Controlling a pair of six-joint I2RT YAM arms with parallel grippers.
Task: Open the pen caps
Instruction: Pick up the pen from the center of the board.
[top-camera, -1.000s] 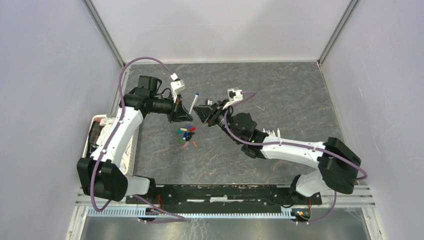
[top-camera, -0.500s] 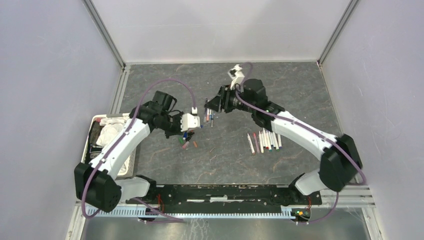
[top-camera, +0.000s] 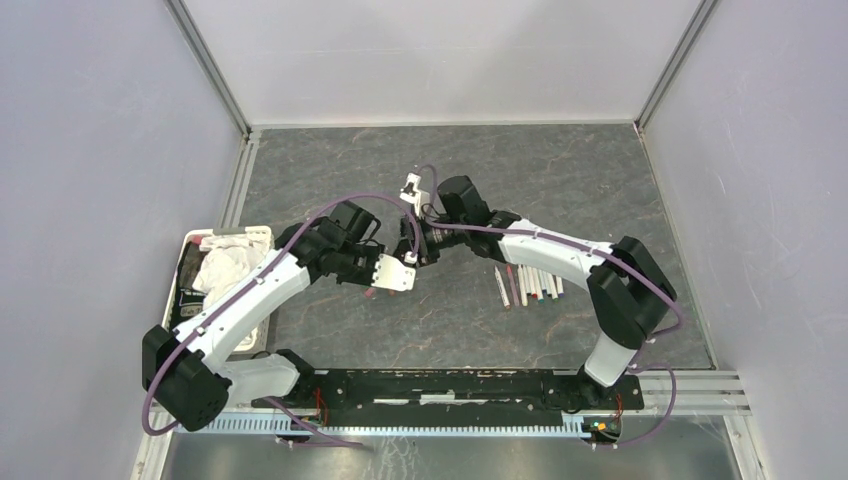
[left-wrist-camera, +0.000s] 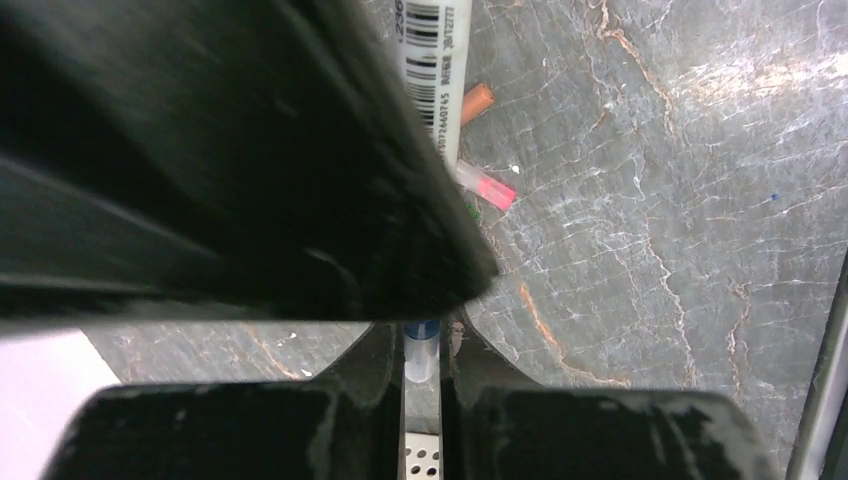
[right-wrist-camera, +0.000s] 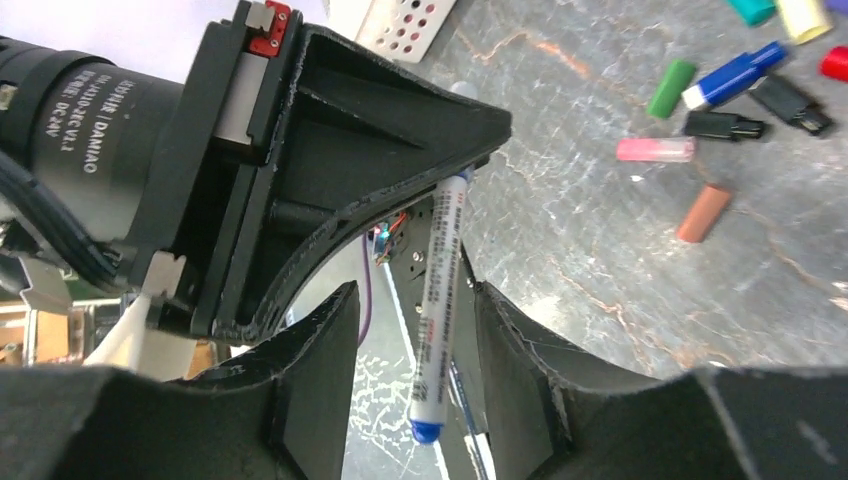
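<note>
Since half a second ago both arms have moved lower over the table, and the two grippers now meet tip to tip near the table's centre. The left gripper is pinched almost fully closed on one end of a white pen with a printed barcode along its barrel. The pen runs straight out from that grip into the right gripper, whose fingers stand partly apart on either side of the barrel. A clear gap shows on one side; the other finger is just beside the pen, and contact there cannot be told. The pen's rounded blue end sits deep between the right fingers, close to the wrist camera. On the table just beside the meeting point, on its left-edge side, lies a scatter of loose caps: a green cap, a pink cap, a brown cap, a red cap, black pieces and a short blue-and-white piece. From above, most of them are hidden under the left gripper. A row of pens lies side by side right of centre, well apart from the caps. A white perforated basket stands at the table's left edge with a crumpled white cloth in it.
</note>
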